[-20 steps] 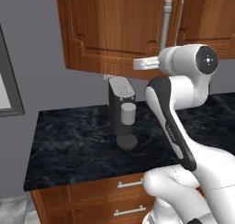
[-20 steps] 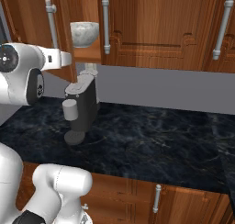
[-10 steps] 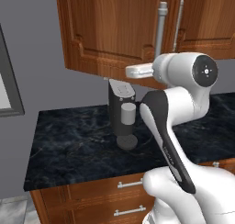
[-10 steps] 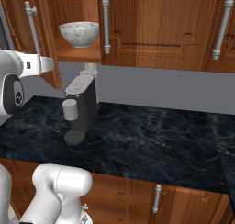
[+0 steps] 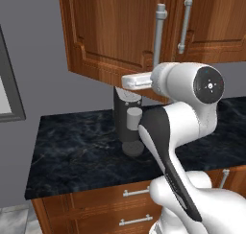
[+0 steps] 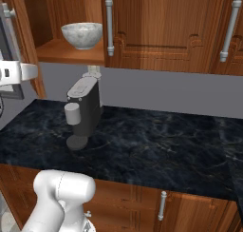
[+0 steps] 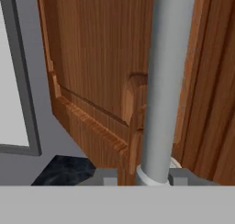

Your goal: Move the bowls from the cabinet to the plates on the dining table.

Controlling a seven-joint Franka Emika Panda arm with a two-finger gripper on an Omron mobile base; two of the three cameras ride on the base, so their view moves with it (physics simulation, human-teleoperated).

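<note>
Marbled bowl point(image 6: 81, 34) sits on the open cabinet's point(image 6: 166, 26) wooden shelf point(image 6: 66, 53), above the coffee machine point(image 6: 84, 111) on the black bench point(image 6: 156, 145). Tool point(image 7: 142, 176) straddles the door's silver bar handle point(image 7: 163, 85), fingers either side.

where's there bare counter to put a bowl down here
The black counter is bare from the right of the coffee machine across to the right edge, and in front of the machine toward the drawers. In the left base view it is also bare left of the machine. The cabinet shelf holds the marbled bowl.
</note>
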